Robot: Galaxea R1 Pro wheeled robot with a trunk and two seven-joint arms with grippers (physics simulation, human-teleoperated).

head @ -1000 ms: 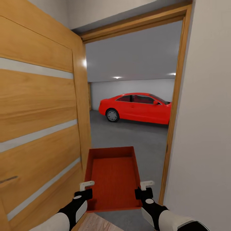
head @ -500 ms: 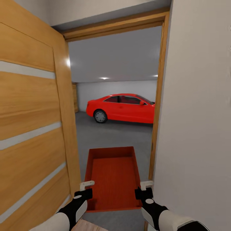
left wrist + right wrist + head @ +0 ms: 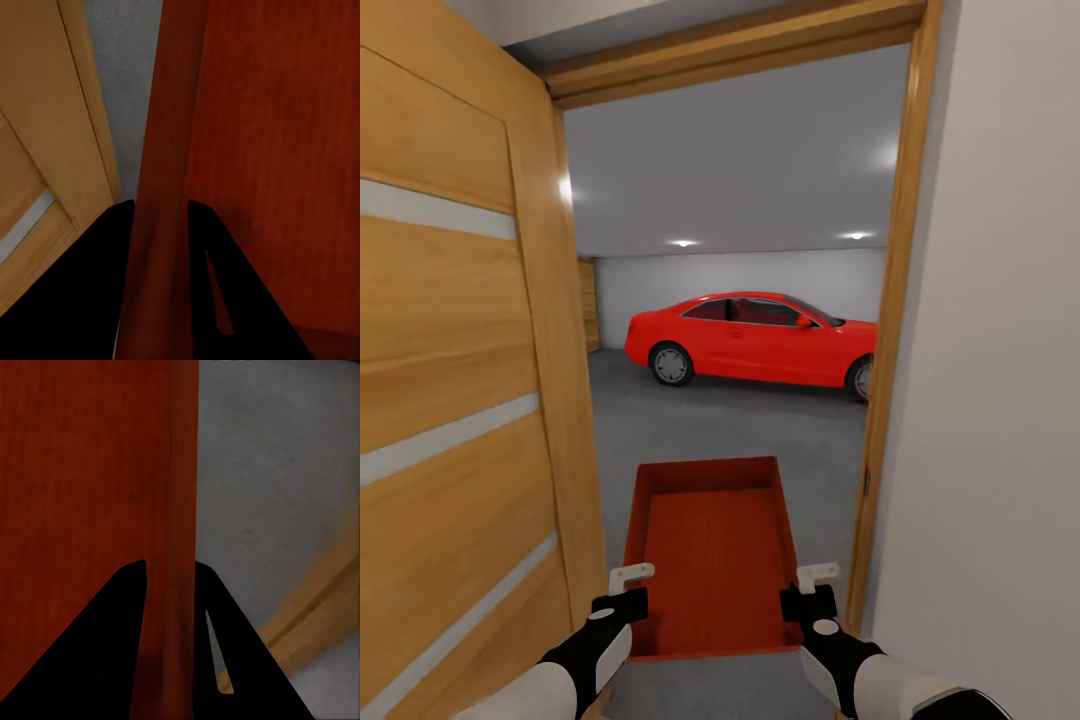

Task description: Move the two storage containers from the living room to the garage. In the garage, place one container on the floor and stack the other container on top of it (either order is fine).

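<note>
I hold one orange-red storage container (image 3: 712, 550) level in front of me, in a doorway that opens onto the garage. My left gripper (image 3: 630, 592) is shut on the container's left wall, and my right gripper (image 3: 806, 590) is shut on its right wall. In the left wrist view the thin wall (image 3: 161, 150) runs between the dark fingers of the left gripper (image 3: 160, 208). The right wrist view shows the other wall (image 3: 180, 472) pinched in the right gripper (image 3: 171, 568). The bin is empty. Beyond it lies the garage's grey floor (image 3: 760, 430).
An open wooden door (image 3: 460, 400) stands close on my left. The wooden door frame (image 3: 885, 380) and a white wall (image 3: 1000, 400) are close on my right. A red car (image 3: 755, 338) is parked across the far side of the garage, under ceiling lights.
The whole view has shifted: the light wood floor at the bottom edge is gone, and more of the car shows through the doorway. The container and both grippers keep their places in the view.
</note>
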